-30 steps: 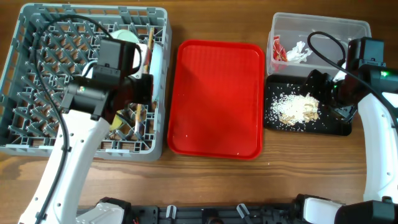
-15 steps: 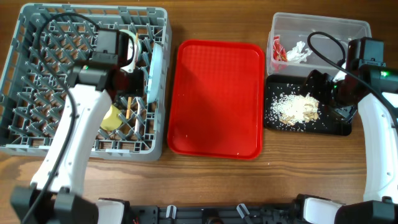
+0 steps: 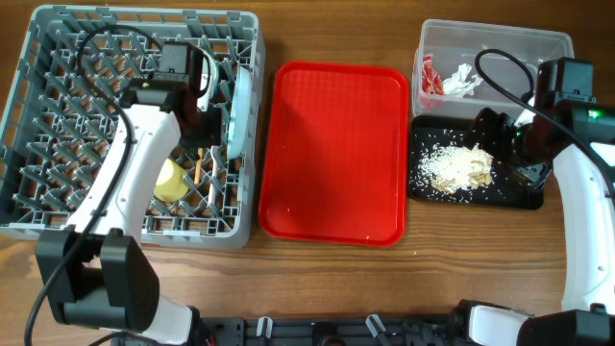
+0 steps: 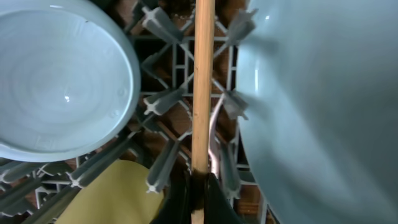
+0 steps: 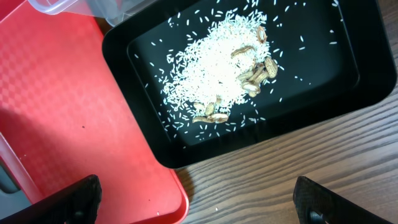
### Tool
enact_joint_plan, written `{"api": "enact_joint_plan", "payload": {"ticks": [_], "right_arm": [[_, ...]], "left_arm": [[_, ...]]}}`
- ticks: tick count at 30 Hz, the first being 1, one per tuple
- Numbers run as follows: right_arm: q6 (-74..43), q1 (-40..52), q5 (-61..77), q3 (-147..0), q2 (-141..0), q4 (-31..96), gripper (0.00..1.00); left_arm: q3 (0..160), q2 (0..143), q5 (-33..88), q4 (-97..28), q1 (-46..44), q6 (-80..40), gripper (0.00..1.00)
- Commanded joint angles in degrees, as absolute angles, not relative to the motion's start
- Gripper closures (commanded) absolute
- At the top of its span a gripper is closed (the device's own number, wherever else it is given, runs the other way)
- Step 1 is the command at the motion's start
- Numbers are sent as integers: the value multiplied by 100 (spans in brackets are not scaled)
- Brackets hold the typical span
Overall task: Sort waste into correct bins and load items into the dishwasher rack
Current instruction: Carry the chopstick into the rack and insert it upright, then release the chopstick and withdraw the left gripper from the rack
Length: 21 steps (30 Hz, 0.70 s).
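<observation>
My left gripper [image 4: 199,194] is shut on the thin wooden chopstick [image 4: 202,87] and holds it nearly level among the pegs of the grey dishwasher rack [image 3: 58,125]. In the rack, a pale bowl [image 4: 56,74] is to its left, the white plate [image 4: 323,93] stands on edge to its right, and the yellow cup [image 3: 173,183] lies below. My right gripper [image 5: 199,208] is open and empty over the near edge of the black tray [image 5: 348,81], which holds rice scraps [image 5: 217,68]. The clear tub [image 3: 490,38] holds the red-and-white wrapper [image 3: 429,77] and white tissue [image 3: 461,80].
The red serving tray [image 3: 336,154] lies between the rack and the bins; its corner shows in the right wrist view [image 5: 62,93]. A few nut-like scraps lie among the rice. Bare wooden table runs along the front.
My left arm has moved lower, carrying the chopstick from near the plate down between the pegs by the yellow cup. The right arm has not moved.
</observation>
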<state>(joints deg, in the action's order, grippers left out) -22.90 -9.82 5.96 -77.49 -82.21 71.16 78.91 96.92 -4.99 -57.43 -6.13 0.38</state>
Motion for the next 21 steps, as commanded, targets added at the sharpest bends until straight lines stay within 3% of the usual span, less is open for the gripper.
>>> {"api": "enact_joint_plan", "payload": {"ticks": [1,12,15,18,21], "right_arm": [[-2244,-987,598,-7815,-8147,7122,0],[-2246,-987,598,-7815,-8147,7124,0],[-2244,-987,598,-7815,-8147,7124,0],[-2244,-987,598,-7815,-8147,7124,0],[-2244,-987,598,-7815,-8147,7124,0]], "left_arm": [[7944,9751,-607,-5725,-458,128,96],[7944,9751,-585,-5723,-449,126,93],[7944,9751,-585,-5723,-449,126,65],[7944,9751,-585,-5723,-449,126,48],[7944,9751,-587,-5721,-449,126,45]]}}
